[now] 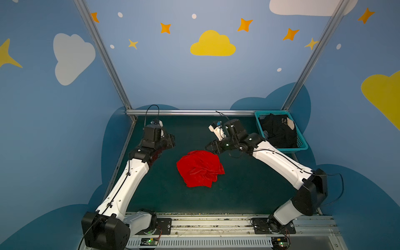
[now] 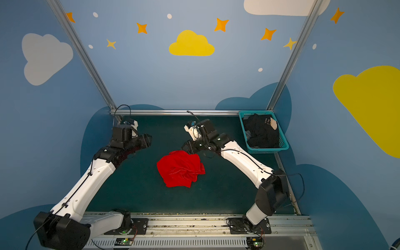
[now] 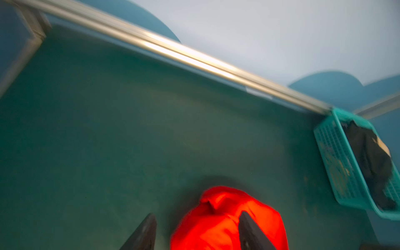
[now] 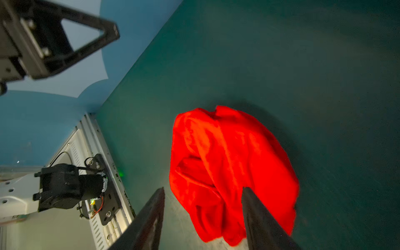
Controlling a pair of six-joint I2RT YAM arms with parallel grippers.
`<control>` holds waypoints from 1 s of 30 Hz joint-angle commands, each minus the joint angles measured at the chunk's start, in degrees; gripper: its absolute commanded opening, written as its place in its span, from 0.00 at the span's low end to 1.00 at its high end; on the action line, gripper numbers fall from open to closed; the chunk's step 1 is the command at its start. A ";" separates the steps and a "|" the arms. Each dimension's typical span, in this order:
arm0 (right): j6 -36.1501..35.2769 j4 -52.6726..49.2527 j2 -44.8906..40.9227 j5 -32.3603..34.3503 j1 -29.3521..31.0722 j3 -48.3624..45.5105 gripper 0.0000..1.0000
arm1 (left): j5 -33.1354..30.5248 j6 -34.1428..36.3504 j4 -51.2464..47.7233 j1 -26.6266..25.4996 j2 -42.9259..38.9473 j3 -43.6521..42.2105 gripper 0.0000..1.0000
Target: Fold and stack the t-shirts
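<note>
A bright red t-shirt (image 1: 200, 168) (image 2: 180, 168) lies crumpled in a heap in the middle of the green table. Black t-shirts (image 1: 279, 132) (image 2: 263, 132) with pale lettering and a beige patch fill the teal basket at the back right. My right gripper (image 1: 210, 148) (image 4: 203, 188) hangs open just above the red shirt's far right edge, with nothing between its fingers. My left gripper (image 1: 172, 140) (image 3: 197, 214) is open too, raised to the far left of the heap and apart from it. Its wrist view, blurred, shows the red t-shirt (image 3: 227, 220) below its fingertips.
The teal lattice basket (image 1: 292, 149) (image 2: 268, 149) (image 3: 337, 164) stands in the back right corner against the metal rail (image 1: 190, 112). Blue painted walls close in the table on three sides. Both arm bases sit on the front rail (image 1: 216, 225).
</note>
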 commanded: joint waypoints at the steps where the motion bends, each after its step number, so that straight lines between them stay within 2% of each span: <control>1: 3.99 -0.42 -1.89 2.28 -4.35 -6.52 0.58 | -3.42 -1.69 -7.74 -7.64 3.56 0.00 0.60; 4: 4.85 -0.51 -2.65 0.78 -7.50 -10.47 0.57 | -6.78 -3.11 -12.68 -13.93 7.90 0.91 0.55; 9: 7.75 1.18 -1.16 -3.72 -10.34 -14.97 0.55 | -7.97 -4.37 -18.77 -20.78 14.77 2.79 0.46; 11: 8.64 1.29 -0.10 -5.74 -11.02 -15.57 0.53 | -7.93 -4.37 -20.97 -23.12 17.10 3.92 0.47; 14: 9.10 2.01 1.23 -7.37 -11.13 -15.85 0.52 | -8.12 -4.11 -22.08 -25.74 18.97 4.07 0.54; 17: 9.40 3.21 2.21 -8.43 -11.14 -16.00 0.52 | -9.49 -3.84 -22.68 -27.36 20.00 3.75 0.59; 21: 10.44 5.15 2.53 -9.00 -11.15 -17.26 0.51 | -13.02 -3.27 -23.58 -28.04 21.32 3.25 0.61; 30: 11.43 6.85 2.09 -8.84 -11.12 -19.67 0.51 | -18.09 1.19 -23.52 -28.36 27.91 5.61 0.55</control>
